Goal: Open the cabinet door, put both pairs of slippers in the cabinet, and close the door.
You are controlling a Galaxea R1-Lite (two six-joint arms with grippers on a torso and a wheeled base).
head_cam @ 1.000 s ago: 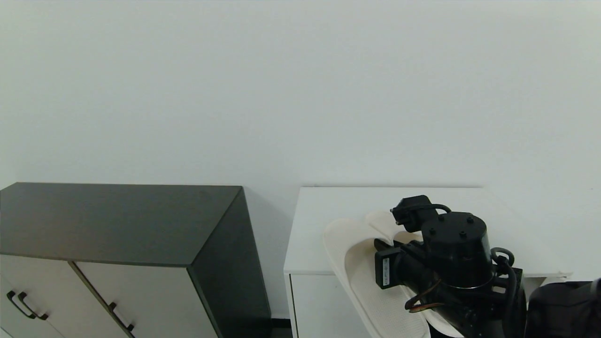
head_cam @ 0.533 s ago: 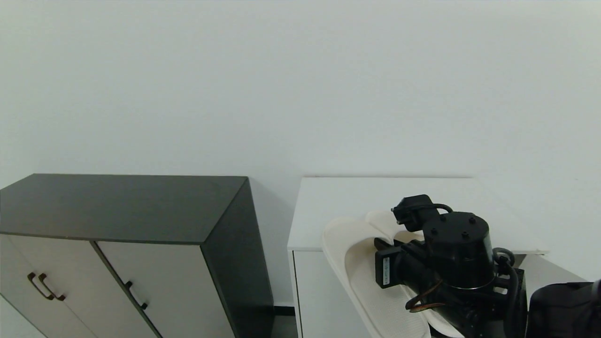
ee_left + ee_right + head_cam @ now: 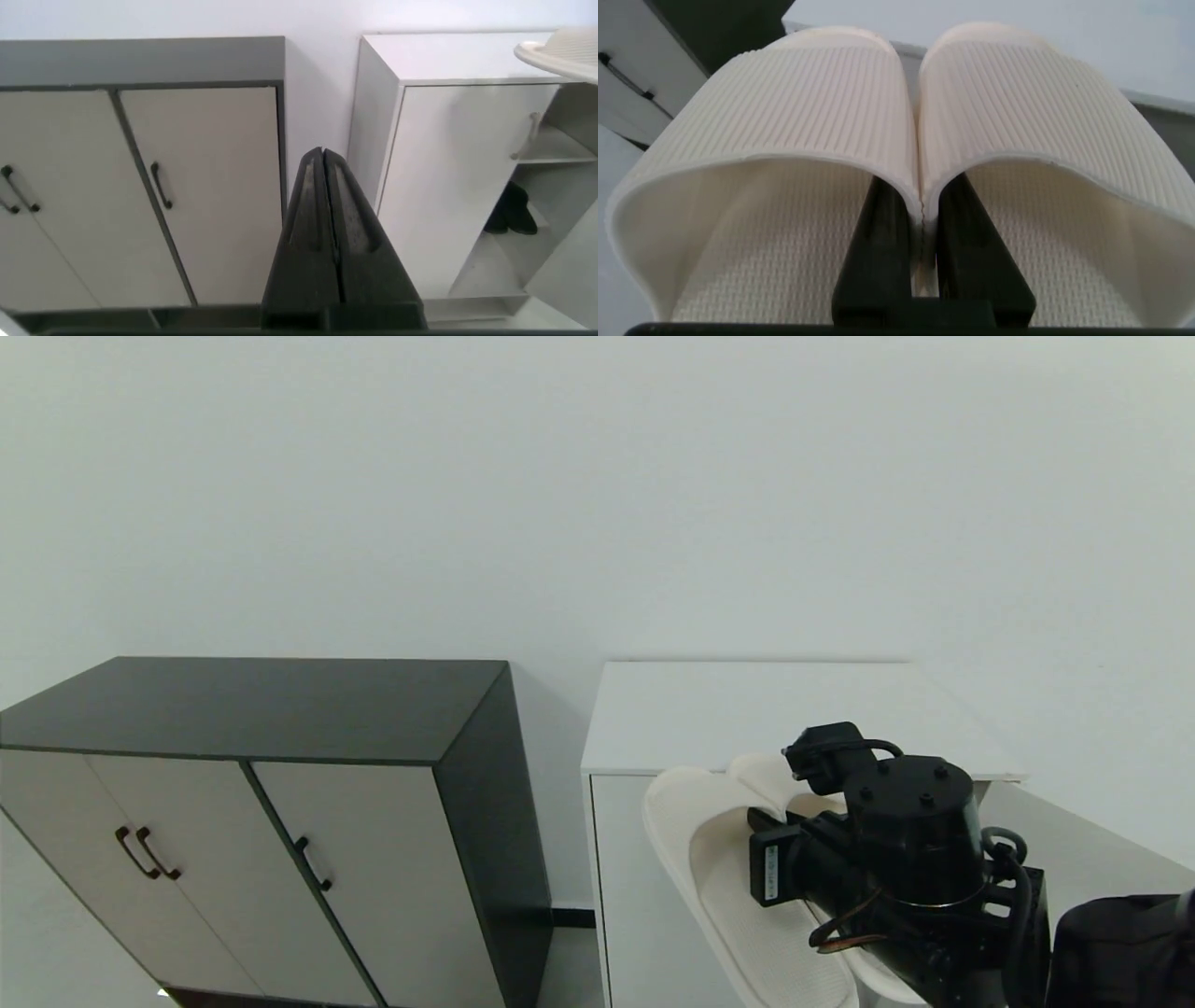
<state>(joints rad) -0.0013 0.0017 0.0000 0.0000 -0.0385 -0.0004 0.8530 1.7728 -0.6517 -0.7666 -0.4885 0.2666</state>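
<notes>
Two cream slippers (image 3: 803, 121): light, soft; R gripper (image 3: 920, 215) clamps inner edges
L gripper (image 3: 323, 163): fingers together
White cabinet (image 3: 747, 709): 12 o'clock

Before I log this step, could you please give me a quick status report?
Left claw shut, empty. Right claw shut on cream slippers. White cabinet open; dark shoes already inside.
</notes>
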